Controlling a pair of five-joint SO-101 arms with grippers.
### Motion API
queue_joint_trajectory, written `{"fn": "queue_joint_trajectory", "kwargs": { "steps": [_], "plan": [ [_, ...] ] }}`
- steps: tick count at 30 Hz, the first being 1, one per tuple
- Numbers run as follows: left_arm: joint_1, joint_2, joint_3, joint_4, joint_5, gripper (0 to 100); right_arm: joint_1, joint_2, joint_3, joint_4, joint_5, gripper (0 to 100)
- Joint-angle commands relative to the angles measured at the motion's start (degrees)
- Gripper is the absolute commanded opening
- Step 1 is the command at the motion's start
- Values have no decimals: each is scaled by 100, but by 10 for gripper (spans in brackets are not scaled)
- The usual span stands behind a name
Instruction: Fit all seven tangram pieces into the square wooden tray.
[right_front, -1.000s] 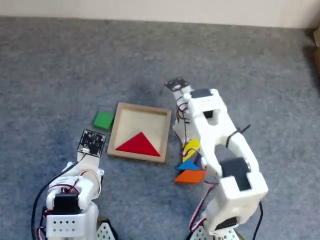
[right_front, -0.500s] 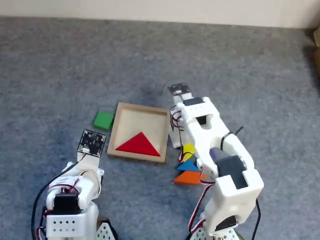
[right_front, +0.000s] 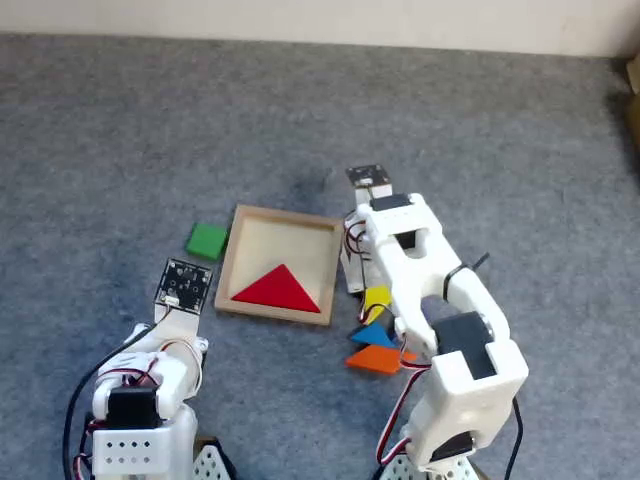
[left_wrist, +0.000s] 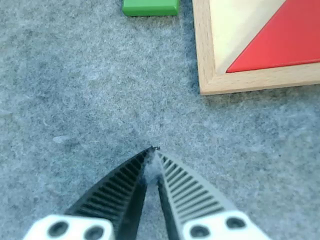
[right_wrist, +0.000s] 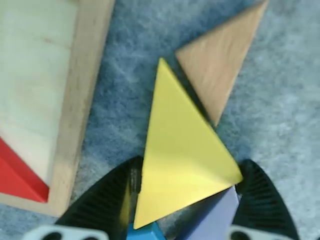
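Note:
The square wooden tray (right_front: 245, 228) lies mid-table with a red triangle (right_front: 277, 288) in it. A green square (right_front: 207, 240) sits just off the tray's left side. Right of the tray lie a yellow triangle (right_front: 378, 298), a blue piece (right_front: 372, 332) and an orange piece (right_front: 378, 357). My right gripper (right_wrist: 190, 167) is open, one finger on each side of the yellow triangle (right_wrist: 182, 150), which rests partly on a blue piece (right_wrist: 145, 232) and a lilac piece (right_wrist: 215, 220). A plain wood triangle (right_wrist: 220, 60) lies beyond it. My left gripper (left_wrist: 152, 150) is shut and empty, on the carpet near the tray corner (left_wrist: 207, 75).
Grey carpet covers the table on all sides. The tray rim (right_wrist: 82, 100) runs close beside the right gripper's finger. The green square (left_wrist: 150, 7) lies ahead of the left gripper. The right arm's body (right_front: 440, 300) hangs over the loose pieces.
The right arm has swung slightly toward the tray and come down over the yellow triangle. The left arm has stayed in place, but the blue and orange pieces have shifted slightly.

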Motion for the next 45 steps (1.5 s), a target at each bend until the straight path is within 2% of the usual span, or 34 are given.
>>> {"fn": "queue_joint_trajectory", "kwargs": {
  "steps": [1,7,12,21,34,40,45],
  "plan": [
    [-66,-40,101,18,18,5,-92,-13,-242,92,-26,203],
    [-66,-40,101,18,18,5,-92,-576,-549,453,9,203],
    [-66,-40,101,18,18,5,-92,-971,-549,462,352,203],
    [-66,-40,101,18,18,5,-259,-1429,-593,470,325,203],
    [-66,-40,101,18,18,5,-1218,-1437,-1218,426,-1143,202],
    [-66,-40,101,18,18,5,-1859,-1402,-1604,409,-1407,202],
    [-66,-40,101,18,18,5,-2211,-778,-2070,31,-1609,202]
  ]
}}
